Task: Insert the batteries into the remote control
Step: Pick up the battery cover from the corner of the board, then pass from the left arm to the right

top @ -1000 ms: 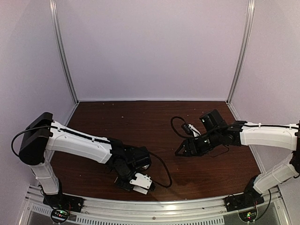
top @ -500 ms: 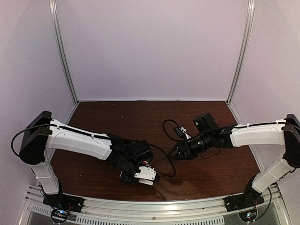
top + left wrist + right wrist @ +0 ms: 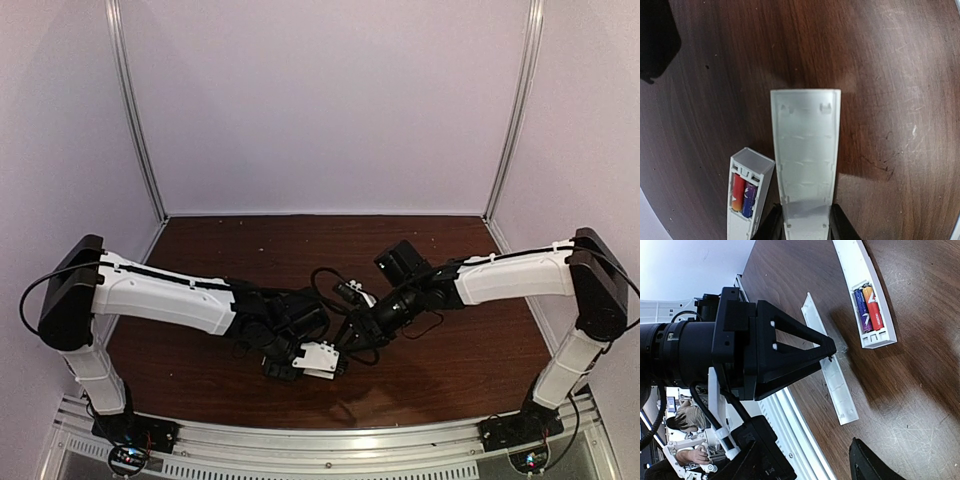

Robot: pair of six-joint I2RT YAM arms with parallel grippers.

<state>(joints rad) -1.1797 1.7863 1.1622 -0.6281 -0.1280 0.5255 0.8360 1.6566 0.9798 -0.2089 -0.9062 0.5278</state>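
My left gripper (image 3: 806, 221) is shut on the middle of the flat white cover strip (image 3: 805, 150), which is held above the dark wooden table. Just left of it lies the white remote control (image 3: 753, 163), its slot open. In the slot sit the batteries, a red-orange one (image 3: 737, 192) beside a blue-purple one (image 3: 749, 199). The right wrist view shows the remote control (image 3: 855, 265) with both batteries (image 3: 868, 310) at top right, and the cover strip (image 3: 837, 385) under the left gripper (image 3: 826, 351). My right gripper (image 3: 810, 460) is open and holds nothing. From above, both grippers (image 3: 300, 365) (image 3: 352, 340) nearly meet.
An aluminium rail (image 3: 795, 425) runs along the table's near edge, close to the cover strip. White walls with metal posts (image 3: 140, 120) close in the back and sides. A black cable (image 3: 330, 285) loops off the right wrist. A dark shape (image 3: 657, 40) fills the left wrist view's top-left corner.
The right arm has swung left and towards the near edge, closing on the left gripper. The left gripper has shifted right and slightly away from the rail.
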